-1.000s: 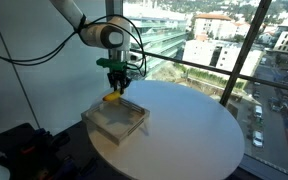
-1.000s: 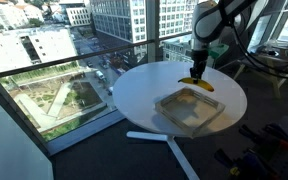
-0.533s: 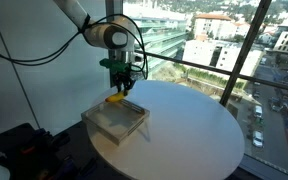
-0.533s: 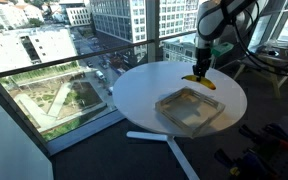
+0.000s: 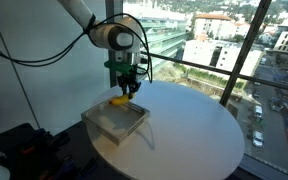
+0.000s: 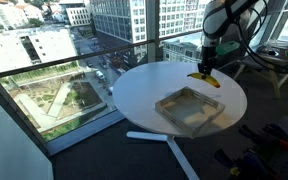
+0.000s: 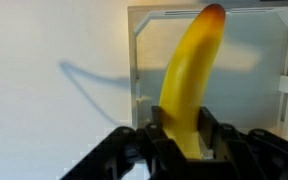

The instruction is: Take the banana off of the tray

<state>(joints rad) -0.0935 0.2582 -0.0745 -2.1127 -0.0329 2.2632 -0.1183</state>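
Banana (image 7: pixel 189 85) pinched at its near end in closed jaws, aloft over tray (image 7: pixel 134 60), long axis toward 12 o'clock in wrist view; probably needs carrying across the rim to bench (image 7: pixel 54 80) at 9 o'clock.

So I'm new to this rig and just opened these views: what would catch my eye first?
The yellow banana, clamped between the dark fingers, fills the wrist view. Below it sits the square wood-edged tray, near the edge of the round white table, with the city spread out beyond.
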